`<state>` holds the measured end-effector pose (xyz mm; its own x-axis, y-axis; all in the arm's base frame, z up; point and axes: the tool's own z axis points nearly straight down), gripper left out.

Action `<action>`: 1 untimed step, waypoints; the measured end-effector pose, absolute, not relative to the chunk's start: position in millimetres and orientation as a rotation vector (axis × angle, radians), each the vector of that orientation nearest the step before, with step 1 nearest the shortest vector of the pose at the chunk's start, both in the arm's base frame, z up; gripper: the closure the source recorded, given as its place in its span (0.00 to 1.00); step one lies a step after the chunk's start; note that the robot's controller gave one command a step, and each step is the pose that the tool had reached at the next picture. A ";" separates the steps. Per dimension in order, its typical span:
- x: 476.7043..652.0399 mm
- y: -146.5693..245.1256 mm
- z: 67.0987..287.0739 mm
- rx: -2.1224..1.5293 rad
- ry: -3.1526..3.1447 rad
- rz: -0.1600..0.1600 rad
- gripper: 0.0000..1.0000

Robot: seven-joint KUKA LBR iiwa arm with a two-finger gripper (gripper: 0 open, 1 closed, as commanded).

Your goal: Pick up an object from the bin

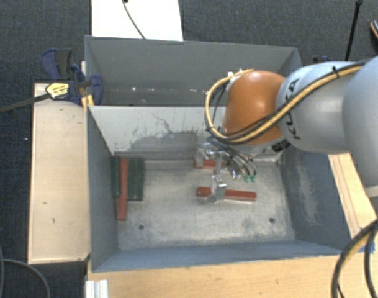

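1. One gripper (220, 188) low over a flat red bar (233, 195); parted or closed, cannot tell.
2. Red bar lies mid-floor of the bin (176, 228).
3. Likely light, stiff, thin: pinch across the narrow width, near the middle.
4. Green block (135, 177) far left, well apart.

A red bar (241, 195) sits centre frame in the grey bin (176, 225); at left, a dark green block (135, 179) and red stick (122, 194).
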<state>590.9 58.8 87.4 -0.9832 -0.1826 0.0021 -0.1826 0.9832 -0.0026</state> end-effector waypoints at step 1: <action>554.2 -10.8 69.3 0.193 -3.133 0.003 0.00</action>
<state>554.2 -10.8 69.3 -0.9924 -0.1228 0.0031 -0.1228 0.9924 -0.0019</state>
